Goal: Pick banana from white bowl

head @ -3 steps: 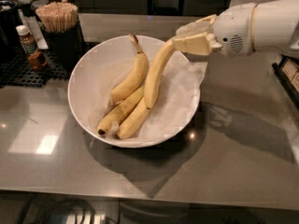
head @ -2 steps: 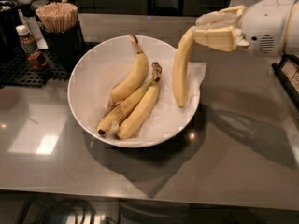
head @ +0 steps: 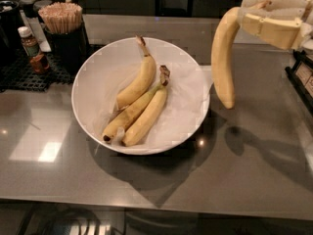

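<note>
By the far right corner of the desk (head: 254,175), the gripper (head: 252,14) fingers are pinching the banana (head: 222,65) by its top end only. It is hanging just outside the white bowl (head: 80,77), so a loose pinch could be letting it slip and drop.

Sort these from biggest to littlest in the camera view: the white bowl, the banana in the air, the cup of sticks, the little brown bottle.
1. white bowl
2. held banana, gripped by the gripper at upper right
3. cup of sticks, close to the banana and farther back, so unsure
4. brown bottle
</note>
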`<action>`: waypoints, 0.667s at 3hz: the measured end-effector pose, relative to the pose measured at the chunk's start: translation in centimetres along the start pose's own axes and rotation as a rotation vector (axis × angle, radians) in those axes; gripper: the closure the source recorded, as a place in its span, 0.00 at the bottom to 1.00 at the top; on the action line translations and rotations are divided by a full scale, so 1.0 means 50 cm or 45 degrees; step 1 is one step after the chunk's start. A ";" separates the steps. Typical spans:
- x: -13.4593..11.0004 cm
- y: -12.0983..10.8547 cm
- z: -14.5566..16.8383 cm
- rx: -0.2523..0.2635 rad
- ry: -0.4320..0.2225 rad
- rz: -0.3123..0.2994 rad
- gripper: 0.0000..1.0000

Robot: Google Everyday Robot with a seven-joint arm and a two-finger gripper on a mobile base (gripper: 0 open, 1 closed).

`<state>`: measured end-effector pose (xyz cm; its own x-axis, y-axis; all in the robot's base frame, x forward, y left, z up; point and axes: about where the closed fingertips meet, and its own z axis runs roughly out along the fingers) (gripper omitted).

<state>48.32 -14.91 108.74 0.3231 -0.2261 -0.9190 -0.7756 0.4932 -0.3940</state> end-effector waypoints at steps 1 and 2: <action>-0.060 0.028 -0.054 -0.063 -0.151 -0.149 1.00; -0.110 0.062 -0.091 -0.168 -0.274 -0.318 1.00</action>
<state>41.70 -15.95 112.67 0.6077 -0.1370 -0.7823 -0.7169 0.3292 -0.6145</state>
